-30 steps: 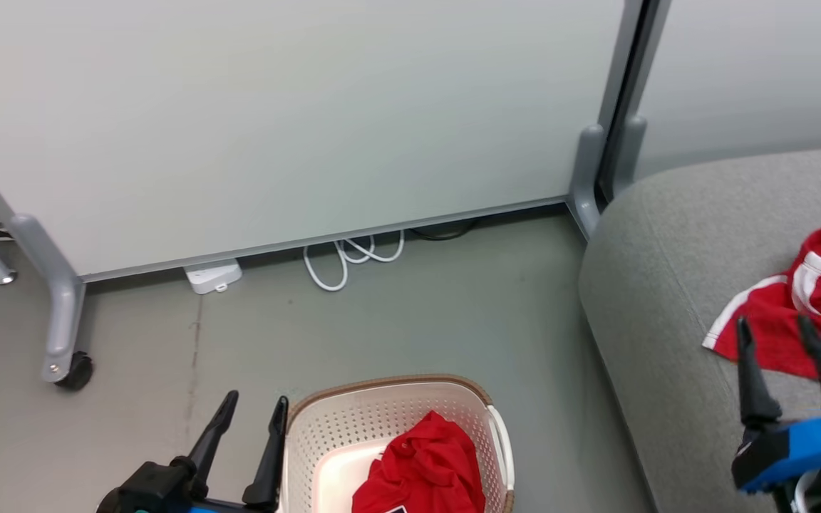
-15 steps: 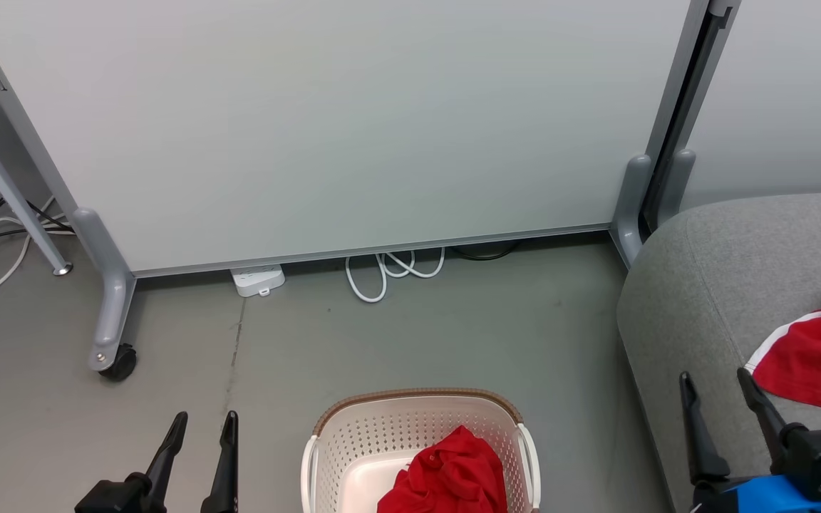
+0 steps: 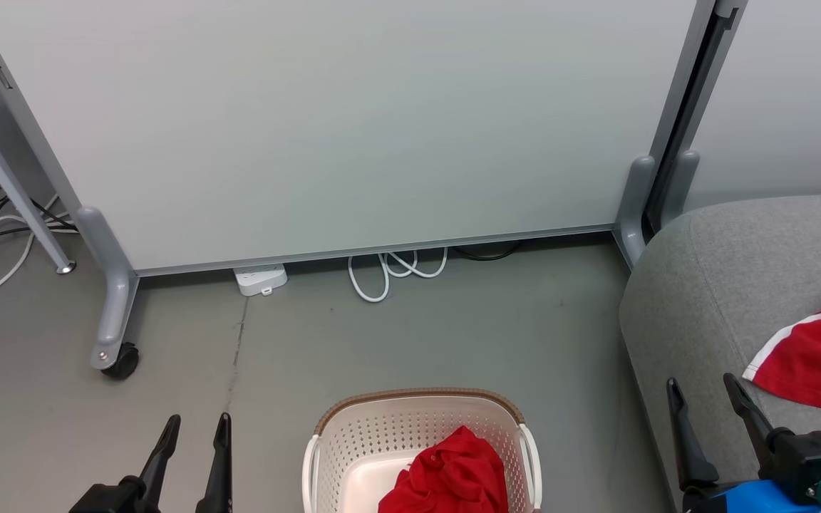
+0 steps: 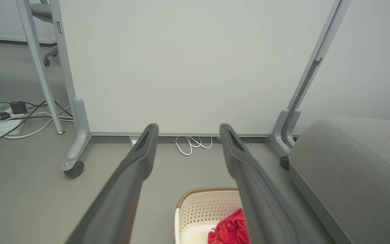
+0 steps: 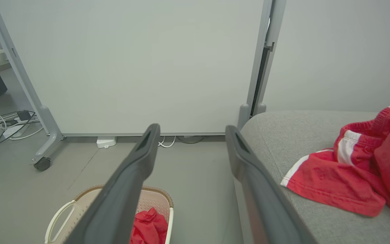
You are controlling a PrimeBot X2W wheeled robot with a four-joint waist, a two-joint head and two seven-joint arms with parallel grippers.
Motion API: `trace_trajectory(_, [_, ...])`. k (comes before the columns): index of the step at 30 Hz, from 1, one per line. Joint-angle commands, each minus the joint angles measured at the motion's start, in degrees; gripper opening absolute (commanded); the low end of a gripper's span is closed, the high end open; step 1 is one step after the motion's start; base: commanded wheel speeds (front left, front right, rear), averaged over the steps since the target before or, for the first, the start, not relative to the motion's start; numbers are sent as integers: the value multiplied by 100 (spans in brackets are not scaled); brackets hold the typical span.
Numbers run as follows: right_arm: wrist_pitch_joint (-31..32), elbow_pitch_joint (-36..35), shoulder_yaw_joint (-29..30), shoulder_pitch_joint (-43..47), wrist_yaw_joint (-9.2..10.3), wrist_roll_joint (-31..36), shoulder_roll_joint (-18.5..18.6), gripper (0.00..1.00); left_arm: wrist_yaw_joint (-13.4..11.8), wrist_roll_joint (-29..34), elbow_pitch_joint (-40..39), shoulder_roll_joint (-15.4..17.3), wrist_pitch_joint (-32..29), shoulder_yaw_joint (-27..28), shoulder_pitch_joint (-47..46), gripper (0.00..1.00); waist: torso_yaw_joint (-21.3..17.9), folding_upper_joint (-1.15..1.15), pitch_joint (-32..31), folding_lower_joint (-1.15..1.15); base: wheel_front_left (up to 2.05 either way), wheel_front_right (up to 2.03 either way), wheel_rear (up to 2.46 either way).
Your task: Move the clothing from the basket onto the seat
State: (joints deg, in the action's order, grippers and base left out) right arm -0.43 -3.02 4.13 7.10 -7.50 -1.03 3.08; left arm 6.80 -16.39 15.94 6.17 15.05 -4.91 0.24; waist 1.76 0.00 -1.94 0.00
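Red fabric clothing (image 3: 457,474) is heaped in the cream-white perforated basket (image 3: 417,394) and on the grey woven seat (image 3: 703,285); left gripper (image 3: 197,420) and right gripper (image 3: 700,382) are held apart

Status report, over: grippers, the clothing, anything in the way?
Left gripper open, empty, left of basket. Right gripper open, empty, by seat edge. One red garment in basket; second garment on seat. White cable lies by the partition.

Two red garments (image 3: 457,474) (image 3: 809,374), one basket (image 3: 417,420), one sofa (image 3: 724,285), two grippers (image 3: 199,420) (image 3: 701,382).
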Motion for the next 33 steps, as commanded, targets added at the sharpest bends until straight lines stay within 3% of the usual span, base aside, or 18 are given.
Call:
trace_trajectory(1, [-15,15,0,13,2,18,-19,100,31,47,8,-10,19,30,75,100,-15,0,-2,0,0,0,0])
trace_trajectory(11, [-33,14,-117,-135,2,1,-25,100,47,71,86,-61,19,17,-14,100,-112,0,176,0,0,0,0])
trace_trajectory(17, [8,-187,-236,-481,2,34,-21,100,70,55,379,-60,19,-276,-510,100,-238,0,767,0,0,0,0])
trace_trajectory(33, [-97,-624,-651,-1962,2,24,207,100,78,-738,2652,45,-124,-2365,-3046,100,-1078,0,3146,0,0,0,0])
